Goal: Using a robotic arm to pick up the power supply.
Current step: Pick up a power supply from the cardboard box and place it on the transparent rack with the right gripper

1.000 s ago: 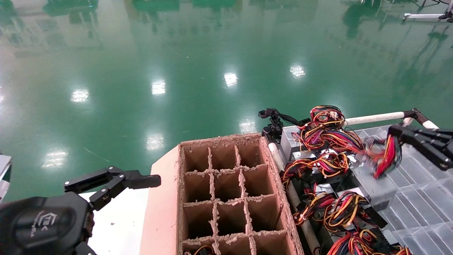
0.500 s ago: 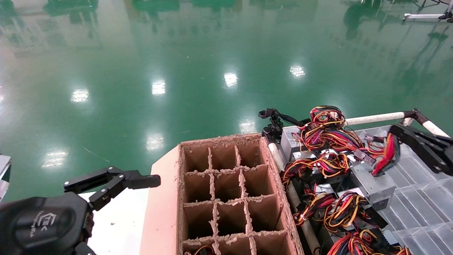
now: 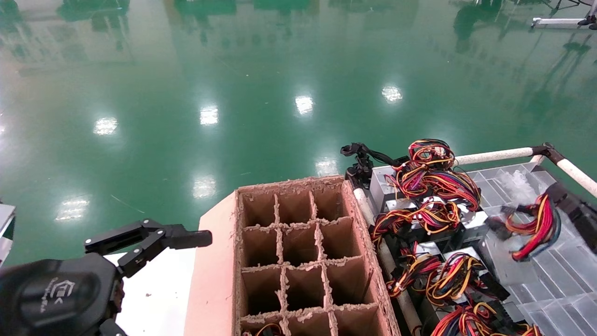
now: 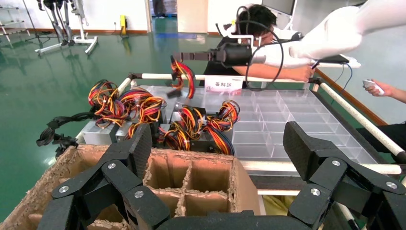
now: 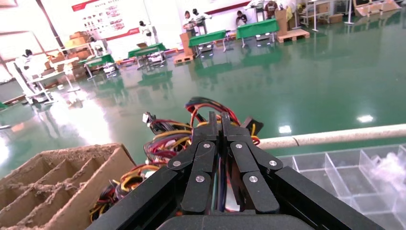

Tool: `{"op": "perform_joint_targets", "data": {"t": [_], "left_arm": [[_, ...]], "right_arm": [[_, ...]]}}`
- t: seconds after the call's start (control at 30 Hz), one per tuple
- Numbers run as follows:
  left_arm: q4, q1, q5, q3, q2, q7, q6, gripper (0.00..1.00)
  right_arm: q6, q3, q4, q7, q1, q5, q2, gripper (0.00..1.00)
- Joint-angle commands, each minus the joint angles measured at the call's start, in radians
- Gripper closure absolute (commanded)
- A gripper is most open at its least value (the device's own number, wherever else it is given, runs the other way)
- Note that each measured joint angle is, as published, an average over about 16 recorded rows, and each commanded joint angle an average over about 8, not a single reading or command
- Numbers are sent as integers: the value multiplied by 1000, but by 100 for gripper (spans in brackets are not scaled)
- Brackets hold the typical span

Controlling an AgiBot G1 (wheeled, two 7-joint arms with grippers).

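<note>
My right gripper is at the far right over the clear tray, shut on the red, orange and black wires of the power supply. Its silver-grey box hangs below the wires, just above the tray. In the right wrist view the right gripper is shut, with wires pinched between its fingers. The left wrist view shows that bundle dangling from the far gripper. My left gripper is parked at the lower left, open and holding nothing, and it also shows in its own wrist view.
A brown cardboard divider box stands in the middle. Beside it lie other grey power supplies with tangled wires. A clear compartment tray is framed by white padded rails. A person leans on the far side.
The right gripper has pulled back to the right and nearer, carrying the wire bundle. The grey box has swung along with it, away from the pile.
</note>
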Motion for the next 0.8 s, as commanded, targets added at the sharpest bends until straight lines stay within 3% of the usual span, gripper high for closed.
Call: {"op": "perform_joint_targets", "data": {"t": [0.03, 0.57, 0.8], "left_arm": [[0, 0, 0, 0, 0, 0, 0, 0], [0, 0, 0, 0, 0, 0, 0, 0], [0, 0, 0, 0, 0, 0, 0, 0]], "right_arm": [[1, 19, -6, -10, -32, 24, -19, 100], [-2, 53, -3, 5, -108, 65, -3, 100], [-9, 73, 10, 28, -183, 89, 19, 100]]}}
